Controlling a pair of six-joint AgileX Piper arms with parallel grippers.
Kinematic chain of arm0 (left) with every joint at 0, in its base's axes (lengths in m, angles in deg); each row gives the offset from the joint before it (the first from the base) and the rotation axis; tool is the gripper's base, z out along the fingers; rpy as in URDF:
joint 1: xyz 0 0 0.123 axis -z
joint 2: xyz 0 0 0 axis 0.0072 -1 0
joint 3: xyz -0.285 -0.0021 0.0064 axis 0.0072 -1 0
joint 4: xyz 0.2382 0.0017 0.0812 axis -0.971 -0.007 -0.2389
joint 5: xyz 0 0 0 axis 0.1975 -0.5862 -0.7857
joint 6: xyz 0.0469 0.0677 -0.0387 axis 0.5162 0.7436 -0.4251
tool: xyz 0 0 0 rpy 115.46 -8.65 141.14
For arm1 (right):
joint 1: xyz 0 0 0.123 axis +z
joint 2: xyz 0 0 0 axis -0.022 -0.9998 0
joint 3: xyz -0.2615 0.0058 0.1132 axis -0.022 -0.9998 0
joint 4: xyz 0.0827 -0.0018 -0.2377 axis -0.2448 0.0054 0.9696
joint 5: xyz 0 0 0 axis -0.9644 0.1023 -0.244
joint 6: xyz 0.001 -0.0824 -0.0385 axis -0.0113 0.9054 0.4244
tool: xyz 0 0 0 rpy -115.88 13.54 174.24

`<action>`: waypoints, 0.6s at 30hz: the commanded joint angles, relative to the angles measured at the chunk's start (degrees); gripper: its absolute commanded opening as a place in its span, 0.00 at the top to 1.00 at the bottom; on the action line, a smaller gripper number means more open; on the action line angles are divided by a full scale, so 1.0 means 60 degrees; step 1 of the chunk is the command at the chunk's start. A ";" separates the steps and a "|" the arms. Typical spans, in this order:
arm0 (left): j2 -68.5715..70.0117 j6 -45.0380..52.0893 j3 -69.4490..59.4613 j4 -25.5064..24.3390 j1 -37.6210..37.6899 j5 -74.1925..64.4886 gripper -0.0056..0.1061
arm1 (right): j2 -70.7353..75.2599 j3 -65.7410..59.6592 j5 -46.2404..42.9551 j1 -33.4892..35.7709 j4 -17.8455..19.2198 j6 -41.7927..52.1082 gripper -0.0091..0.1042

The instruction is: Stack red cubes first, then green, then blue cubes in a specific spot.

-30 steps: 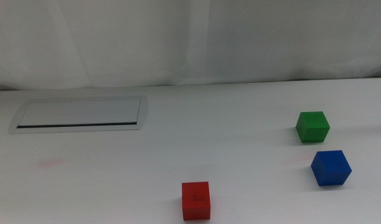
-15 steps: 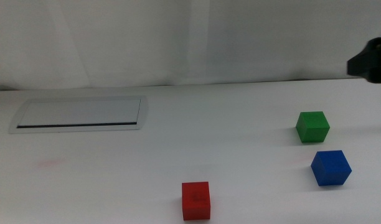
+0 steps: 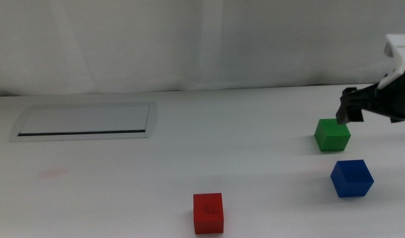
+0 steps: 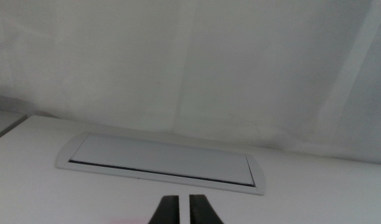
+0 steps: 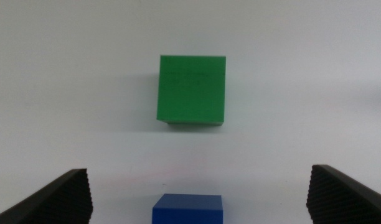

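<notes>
The red cube (image 3: 208, 213) rests near the table's front edge, about the middle. Off to the right sits the green cube (image 3: 332, 134), and the blue cube (image 3: 352, 178) lies just in front of it. My right gripper (image 3: 350, 112) hangs in the air just above and to the right of the green cube. In the right wrist view its jaws are spread wide and open (image 5: 198, 171), with the green cube (image 5: 192, 90) and the blue cube (image 5: 187, 209) below, neither touched. My left gripper (image 4: 181, 211) waits at the front left, shut on nothing.
A flat grey-framed panel (image 3: 83, 121) with a dark slot lies at the back left, also filling the left wrist view as the same panel (image 4: 162, 165). A white curtain backs the table. Plain white tabletop lies between the red cube and the other two.
My right arm has come in from the right edge and moved down and left towards the green cube. None of the cubes has moved.
</notes>
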 commanded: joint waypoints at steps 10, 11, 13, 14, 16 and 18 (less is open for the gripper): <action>0.0038 0.0000 -0.0371 0.0067 0.0056 0.0026 0.98 | -0.1539 0.0158 -0.0970 -0.0055 0.0116 -0.0006 0.11; 0.0038 0.0000 -0.0371 0.0067 0.0056 0.0026 0.98 | -0.1679 0.0251 -0.0993 -0.0055 0.0136 -0.0006 0.11; 0.0038 0.0000 -0.0371 0.0067 0.0056 0.0026 0.98 | -0.1948 0.0474 -0.0993 -0.0055 0.0156 -0.0006 0.11; 0.0038 0.0000 -0.0371 0.0067 0.0056 0.0026 0.98 | -0.2102 0.0607 -0.0993 -0.0055 0.0162 -0.0006 0.11; 0.0038 0.0000 -0.0371 0.0067 0.0056 0.0026 0.98 | -0.2401 0.0856 -0.0993 -0.0055 0.0222 -0.0006 0.11; 0.0038 0.0000 -0.0371 0.0067 0.0056 0.0026 0.98 | -0.2654 0.1088 -0.0993 -0.0055 0.0222 -0.0006 0.11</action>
